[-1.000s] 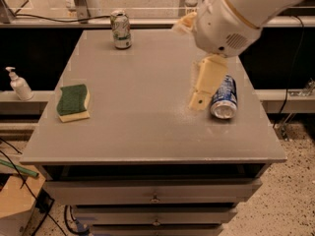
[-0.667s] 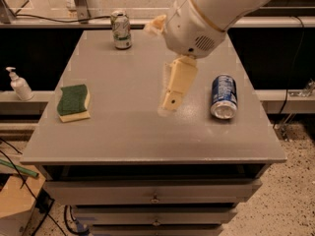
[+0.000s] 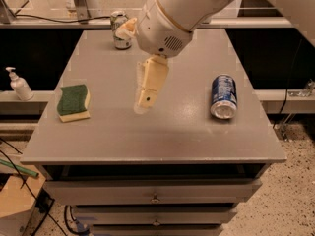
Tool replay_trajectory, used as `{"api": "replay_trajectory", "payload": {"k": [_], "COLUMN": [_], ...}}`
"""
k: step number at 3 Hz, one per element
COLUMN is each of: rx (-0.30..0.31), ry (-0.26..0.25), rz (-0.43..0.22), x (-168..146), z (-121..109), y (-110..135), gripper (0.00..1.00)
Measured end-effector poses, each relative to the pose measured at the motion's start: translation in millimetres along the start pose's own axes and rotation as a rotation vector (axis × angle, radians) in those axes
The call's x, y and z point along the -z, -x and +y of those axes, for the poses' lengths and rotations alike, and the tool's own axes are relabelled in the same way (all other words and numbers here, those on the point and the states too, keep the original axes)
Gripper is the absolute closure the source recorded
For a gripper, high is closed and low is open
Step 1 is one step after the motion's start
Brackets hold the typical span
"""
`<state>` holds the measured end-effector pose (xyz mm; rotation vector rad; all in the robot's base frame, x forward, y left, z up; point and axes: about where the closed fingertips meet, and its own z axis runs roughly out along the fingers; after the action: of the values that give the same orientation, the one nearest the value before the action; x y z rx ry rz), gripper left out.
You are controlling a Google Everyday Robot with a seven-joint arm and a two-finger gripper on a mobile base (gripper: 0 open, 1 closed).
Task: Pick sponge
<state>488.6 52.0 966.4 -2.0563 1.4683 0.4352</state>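
The sponge lies flat near the left edge of the grey table, dark green top up, pale yellow foam showing at its front and right sides. My gripper hangs from the big white arm over the middle of the table, well to the right of the sponge and apart from it. It holds nothing that I can see.
A blue drink can lies on its side at the right of the table. An upright can stands at the back edge, partly behind the arm. A soap pump bottle stands on a ledge left of the table. Drawers sit below the front edge.
The arm and gripper have swung left, from beside the blue can to the middle of the table, closer to the sponge. The sponge and cans have not moved.
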Motion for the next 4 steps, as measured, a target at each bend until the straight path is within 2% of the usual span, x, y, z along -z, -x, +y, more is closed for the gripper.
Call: {"api": "replay_trajectory", "payload": {"k": [1, 2, 4], "rx": [-0.006, 0.000, 0.035], "ry": [-0.010, -0.013, 0.033], "rz": [-0.013, -0.072, -0.198], "x": [-0.3, -20.8, -82.2], "z": [1.6, -3.7, -37.7], "y": [0.6, 11.0, 36.8], "gripper": [0.00, 0.00, 0.00]}}
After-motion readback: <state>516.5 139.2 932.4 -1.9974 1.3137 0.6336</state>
